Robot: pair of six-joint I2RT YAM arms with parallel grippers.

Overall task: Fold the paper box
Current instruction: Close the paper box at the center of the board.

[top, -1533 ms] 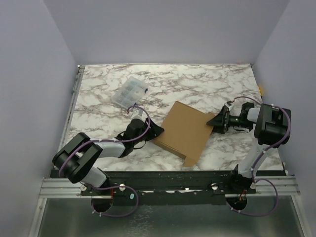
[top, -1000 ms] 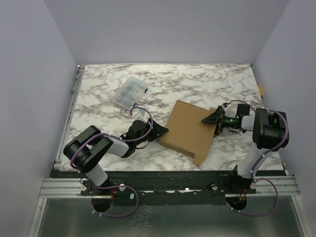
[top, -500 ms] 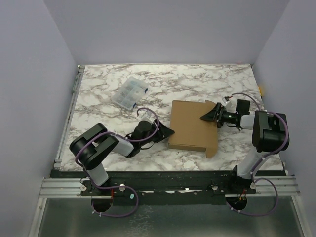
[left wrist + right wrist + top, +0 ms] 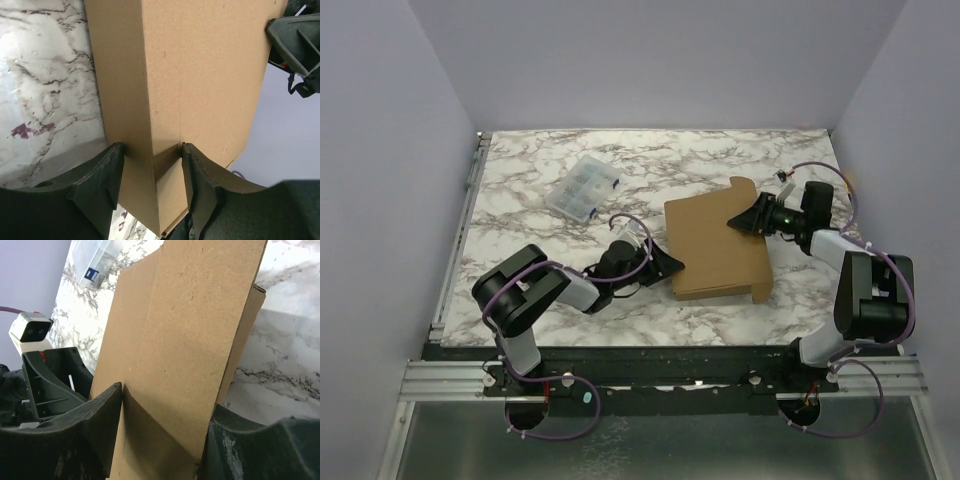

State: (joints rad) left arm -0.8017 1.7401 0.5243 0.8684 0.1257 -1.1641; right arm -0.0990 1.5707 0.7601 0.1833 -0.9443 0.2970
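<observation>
Top external, paper box flat, near-square, tab pointing far side

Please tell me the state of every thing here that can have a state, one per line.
paper box: folded into a shallow shape, one tab sticking out at its far corner, gripped from the left side only.
left tool: shut on the box's left edge.
right tool: closing on the box's right edge.
clear plastic case: lying flat, untouched; lid state unclear.

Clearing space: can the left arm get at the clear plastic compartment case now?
Probably not yet: the left pincer is clamped on the brown cardboard box; otherwise bare marble leads to the clear plastic compartment case.
</observation>
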